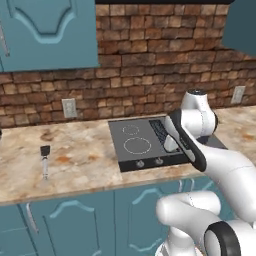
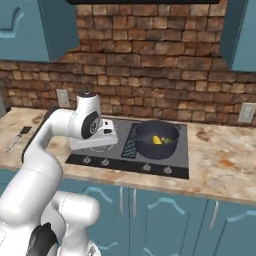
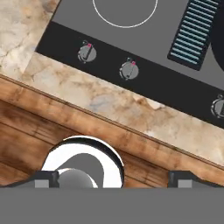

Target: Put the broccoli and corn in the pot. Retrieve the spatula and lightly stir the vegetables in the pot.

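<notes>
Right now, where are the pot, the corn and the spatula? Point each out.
pot (image 2: pixel 150 148): right base view, on its dark outer wall.
corn (image 2: pixel 157 139): right base view, yellow piece inside the pot.
spatula (image 1: pixel 45 150): left base view, on its black head.

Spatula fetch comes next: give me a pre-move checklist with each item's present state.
1. Small yellow corn piece inside the round dark blue-grey pot: ok.
2. Small green broccoli floret in the pot: ok, green beside the corn.
3. Slim spatula with black head and grey handle lying free on the marbled counter: ok.
4. Gripper empty: ok, fingertips apart with nothing between.
5. Gripper near the spatula: not ok, it looks down at the black stove knobs.
</notes>
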